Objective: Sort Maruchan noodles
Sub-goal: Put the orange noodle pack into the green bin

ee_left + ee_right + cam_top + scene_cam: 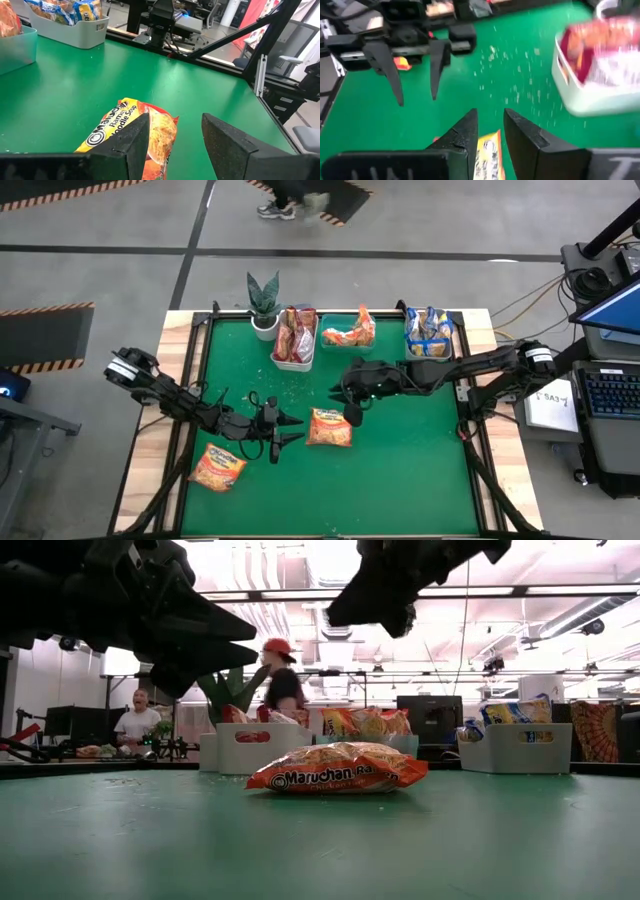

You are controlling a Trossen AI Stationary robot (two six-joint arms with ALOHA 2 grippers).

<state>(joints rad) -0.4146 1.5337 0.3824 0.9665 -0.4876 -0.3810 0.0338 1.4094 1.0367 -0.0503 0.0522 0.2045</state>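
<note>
The right end effector (352,416) hangs empty, fingers slightly apart, above the orange crinkly plastic noodle packet (329,428) — the left end effector (293,429), fingers apart, just beside it.

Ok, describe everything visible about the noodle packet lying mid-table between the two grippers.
The noodle packet is a flat, crinkly orange plastic pouch with white Maruchan lettering, puffed slightly in the middle. It lies flat on the green table, sealed as far as shows. The right gripper hangs just above it, and the left gripper sits beside it; neither visibly touches it.
</note>
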